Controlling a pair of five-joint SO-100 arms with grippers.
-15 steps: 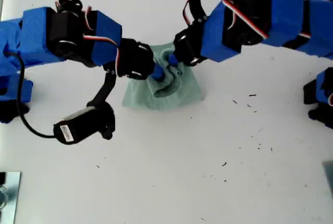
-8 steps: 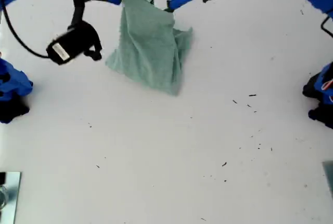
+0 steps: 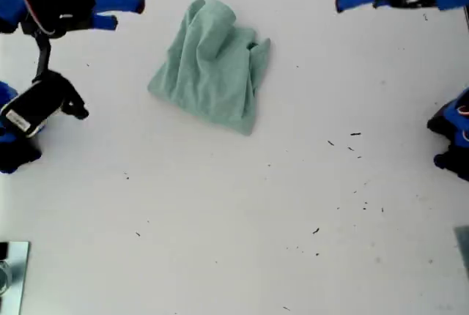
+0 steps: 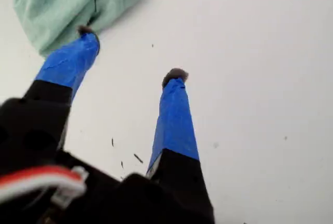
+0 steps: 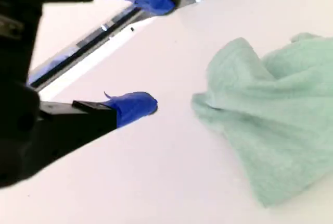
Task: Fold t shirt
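- Sage-green and wrinkled, the t shirt (image 3: 212,73) lies in a bunched heap on the white table (image 3: 242,227), in the upper middle of the exterior view, with one fold standing up at its far edge.
- In the exterior view, my second end effector (image 3: 128,13) is at the upper left, its blue fingers pointing at the t shirt but apart from it, spread and holding nothing.
- My first end effector (image 3: 341,0) is at the exterior view's upper right, also pointing at the t shirt and well apart from it.
- Small dark specks (image 3: 355,135) dot the table towards the exterior view's right.
- In the first wrist view, the two blue-taped fingers (image 4: 174,120) of my first end effector are spread wide and empty. The t shirt lies on the table beyond them, not between them, its folded edge turned towards the camera.
- In the second wrist view, my second end effector is released, with one finger (image 5: 132,107) low and one high and only bare table between them. The t shirt lies just beside them in a heap.
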